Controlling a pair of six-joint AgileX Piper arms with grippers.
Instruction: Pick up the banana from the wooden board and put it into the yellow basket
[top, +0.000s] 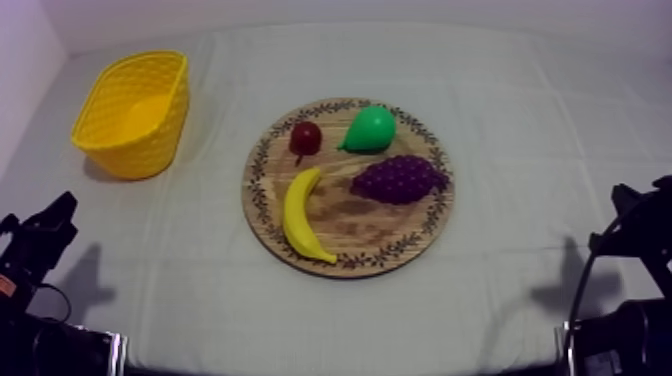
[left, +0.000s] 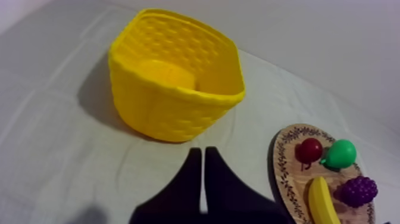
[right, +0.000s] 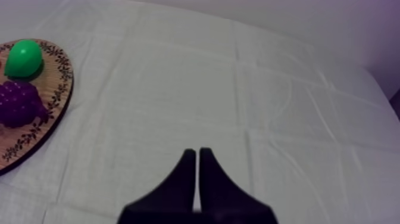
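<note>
currently left pincer (left: 203, 156) and right pincer (right: 197, 156) sit closed, empty; reaching for the banana (top: 300, 215) may knock the small red fruit (top: 305, 137) nearby.

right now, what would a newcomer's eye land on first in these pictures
The bright yellow basket stands out at the far left of the table, with nothing in it. At the centre lies the round wooden board. It carries the banana on its near left, a small red fruit and a green pear at the far edge, and purple grapes on the right.
</note>
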